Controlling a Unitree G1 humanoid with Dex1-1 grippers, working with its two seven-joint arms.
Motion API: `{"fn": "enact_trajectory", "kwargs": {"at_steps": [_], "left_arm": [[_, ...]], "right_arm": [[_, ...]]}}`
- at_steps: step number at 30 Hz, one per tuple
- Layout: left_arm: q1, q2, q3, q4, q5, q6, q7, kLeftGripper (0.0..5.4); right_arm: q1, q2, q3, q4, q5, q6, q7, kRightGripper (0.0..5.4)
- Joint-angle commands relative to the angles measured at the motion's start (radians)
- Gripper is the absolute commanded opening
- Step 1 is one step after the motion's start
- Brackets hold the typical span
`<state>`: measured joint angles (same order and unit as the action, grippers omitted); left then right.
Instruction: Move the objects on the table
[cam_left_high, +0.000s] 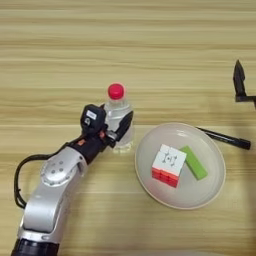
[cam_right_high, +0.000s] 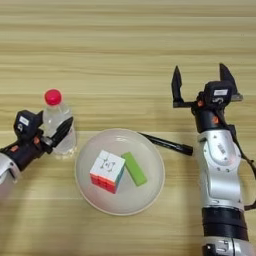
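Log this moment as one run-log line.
left gripper: around bottle, grip unclear | right gripper: open, over bare table | plate: holds cube, green block | pen: at plate rim

Light tan wood-grain table (cam_left_high: 150, 40), streaked with horizontal plank lines, filling the view. Resting directly on it: a small clear plastic bottle with red cap (cam_left_high: 119, 120), upright, left of centre; just beside and to its right, a round cream plate (cam_left_high: 210, 185); a black pen (cam_left_high: 225, 138), lying at a slant with one end touching or tucked against the plate's upper right rim, the other end pointing right.
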<state>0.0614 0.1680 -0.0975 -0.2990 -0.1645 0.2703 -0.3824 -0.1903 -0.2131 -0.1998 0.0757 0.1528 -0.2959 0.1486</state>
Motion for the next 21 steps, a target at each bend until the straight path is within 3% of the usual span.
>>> {"fn": "enact_trajectory", "kwargs": {"at_steps": [1, 19, 21], "left_arm": [[0.017, 0.018, -0.003, -0.010, 0.002, 0.031, 0.005, 3.13], [0.015, 0.016, -0.007, 0.055, 0.005, 0.023, 0.012, 3.13], [0.014, 0.016, -0.007, 0.062, 0.006, 0.019, 0.014, 3.56]], "right_arm": [[-0.012, 0.003, 0.001, 0.004, 0.000, -0.008, 0.003, 5.40], [-0.016, 0.000, 0.000, 0.009, 0.001, -0.008, 0.005, 5.40], [-0.018, -0.001, 0.000, 0.011, 0.001, -0.008, 0.006, 5.40]]}}
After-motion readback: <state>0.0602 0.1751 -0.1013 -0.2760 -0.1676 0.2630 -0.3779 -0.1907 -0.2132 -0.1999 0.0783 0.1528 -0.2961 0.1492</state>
